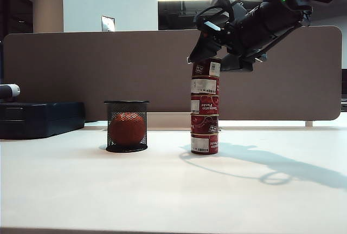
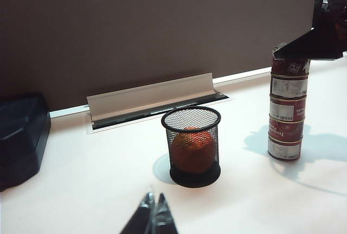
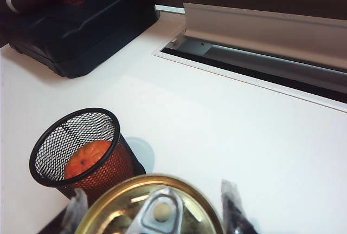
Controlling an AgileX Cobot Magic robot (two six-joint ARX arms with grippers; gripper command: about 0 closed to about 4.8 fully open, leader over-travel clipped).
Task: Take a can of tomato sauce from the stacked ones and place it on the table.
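Left of the right pincer [image 1: 212,60] stands a mesh cup [image 1: 126,126]; bare table [image 1: 282,201] lies open below and right.

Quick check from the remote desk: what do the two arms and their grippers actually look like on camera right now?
The right arm is glossy black, bulky and rounded, with looped black cables and small green lights near the upper housing. The right gripper has dark, angular fingers; its fingers look black and translucent-edged up close. Of the left gripper, only two slim, dark, pointed fingertips show.
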